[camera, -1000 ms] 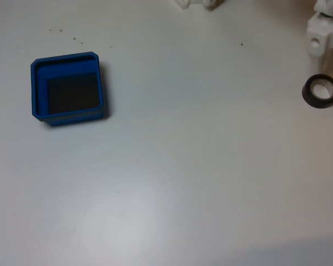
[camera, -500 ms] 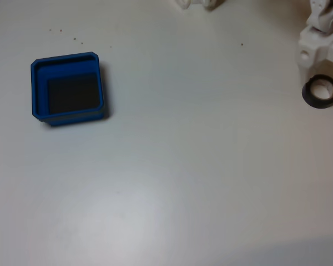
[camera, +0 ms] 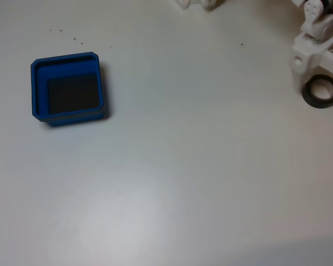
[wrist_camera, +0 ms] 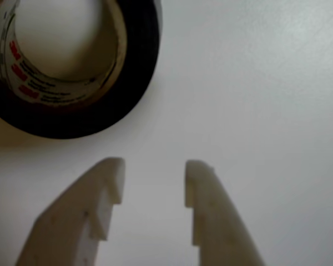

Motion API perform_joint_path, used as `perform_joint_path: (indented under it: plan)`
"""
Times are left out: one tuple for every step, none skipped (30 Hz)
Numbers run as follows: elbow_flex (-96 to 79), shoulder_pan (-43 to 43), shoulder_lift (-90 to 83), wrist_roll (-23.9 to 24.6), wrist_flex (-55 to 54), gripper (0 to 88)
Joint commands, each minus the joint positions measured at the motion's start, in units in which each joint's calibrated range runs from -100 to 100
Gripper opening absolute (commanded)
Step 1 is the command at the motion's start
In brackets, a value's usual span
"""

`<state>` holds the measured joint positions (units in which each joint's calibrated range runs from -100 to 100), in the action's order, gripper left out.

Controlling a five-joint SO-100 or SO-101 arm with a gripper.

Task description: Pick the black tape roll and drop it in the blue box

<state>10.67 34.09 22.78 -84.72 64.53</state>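
The black tape roll (camera: 321,92) lies flat on the white counter (camera: 183,166) at the right edge of the fixed view, just below my white arm (camera: 313,47). In my wrist view the roll (wrist_camera: 72,66) sits up and to the left, its pale core printed in red, and my claw (wrist_camera: 154,178) hangs released beside it, holding nothing. The blue box (camera: 68,88) sits well apart, far left.

My black tape roll (camera: 321,91) lies flat at the fixed view's right edge; my blue box (camera: 67,88) sits upright, far left.
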Motion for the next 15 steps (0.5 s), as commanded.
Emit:
perform_joint_path:
  plan:
    - [4.9,-0.4,-0.7,0.2,-0.8,14.2]
    - [5.3,-0.4,-0.7,0.2,-0.8,14.7]
    - [5.6,-0.4,-0.7,0.2,-0.8,14.9]
    - [5.9,-0.4,-0.7,0.2,-0.8,15.0]
    - [6.3,-0.4,-0.7,0.2,-0.8,15.0]
    - [6.6,-0.5,-0.7,0.3,-0.8,15.0]
    - [6.8,-0.7,-0.7,0.3,-0.8,15.0]
    - [7.2,-1.0,-0.6,0.3,-0.8,15.1]
    - [7.4,-1.0,-0.5,0.3,-1.1,15.1]
    - [7.7,-1.1,-0.3,0.3,-1.6,15.1]
    - [7.7,-1.2,0.0,0.3,-2.2,15.1]
    - [7.7,-1.3,0.2,0.3,-3.0,15.1]
    - [7.7,-1.3,0.4,0.3,-3.6,15.1]
    - [7.7,-1.3,0.7,0.3,-4.1,15.1]
    - [7.7,-1.3,1.2,0.3,-4.5,15.1]
